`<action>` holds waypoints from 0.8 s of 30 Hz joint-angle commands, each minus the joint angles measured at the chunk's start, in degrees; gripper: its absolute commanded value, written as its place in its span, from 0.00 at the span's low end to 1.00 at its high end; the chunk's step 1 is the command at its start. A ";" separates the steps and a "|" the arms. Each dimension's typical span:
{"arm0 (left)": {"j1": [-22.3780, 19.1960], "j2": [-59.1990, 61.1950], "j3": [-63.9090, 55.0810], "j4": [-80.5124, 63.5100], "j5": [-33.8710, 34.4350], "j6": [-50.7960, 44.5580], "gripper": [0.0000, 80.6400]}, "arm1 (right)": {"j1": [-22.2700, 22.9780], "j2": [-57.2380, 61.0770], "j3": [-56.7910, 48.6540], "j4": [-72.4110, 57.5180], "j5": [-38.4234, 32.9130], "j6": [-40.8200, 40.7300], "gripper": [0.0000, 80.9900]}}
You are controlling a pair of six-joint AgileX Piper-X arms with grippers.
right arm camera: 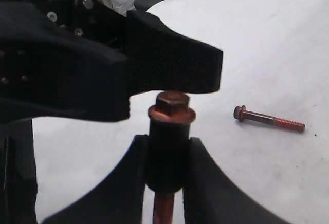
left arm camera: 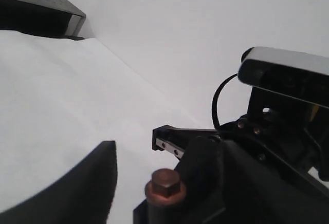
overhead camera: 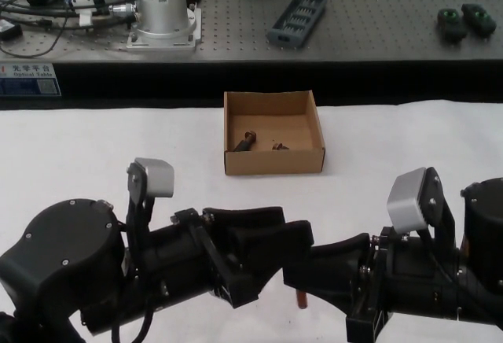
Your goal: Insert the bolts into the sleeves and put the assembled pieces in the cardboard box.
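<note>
Gripping the black sleeve [right arm camera: 167,167] from both sides, the right arm's jaws are holding it upright above the white counter [right arm camera: 267,39], in the gap between the two arms. A copper bolt [right arm camera: 171,106] is sitting in the sleeve, with its flanged head resting on the sleeve's top and its shank [right arm camera: 163,211] poking out below between the jaws. The left arm's jaws are standing spread and holding nothing. One left finger [right arm camera: 175,67] is hovering just over the bolt head; whether it is touching, I cannot tell. A second bolt [right arm camera: 268,119] is lying flat and loose on the counter, well apart from both sets of jaws. Farther forward, the cardboard box [overhead camera: 273,162] is sitting open, with two assembled pieces [overhead camera: 245,141] lying inside near its front wall.
</note>
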 commanded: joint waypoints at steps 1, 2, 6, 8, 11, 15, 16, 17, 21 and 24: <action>-0.07 0.15 -0.11 -1.42 -1.03 6.36 0.55 | -0.10 -0.70 -0.07 -2.48 0.75 1.30 0.05; 0.39 0.15 -0.11 -1.40 -2.27 8.17 0.55 | -0.25 -0.70 -0.07 -2.48 0.71 1.30 0.05; 5.29 0.15 -0.11 -1.52 -5.93 10.79 0.55 | -1.48 -0.70 -0.63 -2.38 1.31 1.30 0.05; 9.03 0.15 -0.11 -1.55 -6.29 10.77 0.55 | -2.98 -0.70 -2.14 -0.87 2.03 0.95 0.05; 14.20 0.15 -0.11 -1.55 -5.64 9.29 0.55 | -5.75 0.26 -6.81 5.88 2.02 -5.40 0.05; 17.47 -0.07 -0.11 -1.68 2.38 5.64 0.53 | -9.00 6.13 -15.32 11.40 0.22 -10.67 0.05; 17.54 -0.30 -0.11 -1.43 4.55 5.71 0.51 | -9.87 8.38 -17.57 11.13 -0.96 -10.66 0.05; 17.52 -0.61 -0.11 -1.06 5.60 5.66 0.48 | -10.61 10.75 -19.95 11.09 -1.48 -10.66 0.05; 17.27 -2.91 0.70 -0.75 7.82 6.19 0.43 | -13.15 20.04 -29.16 11.35 -2.61 -10.06 0.05; 17.27 -5.63 2.05 -0.75 7.82 6.73 0.43 | -14.91 28.28 -38.17 12.24 -4.92 -7.14 0.05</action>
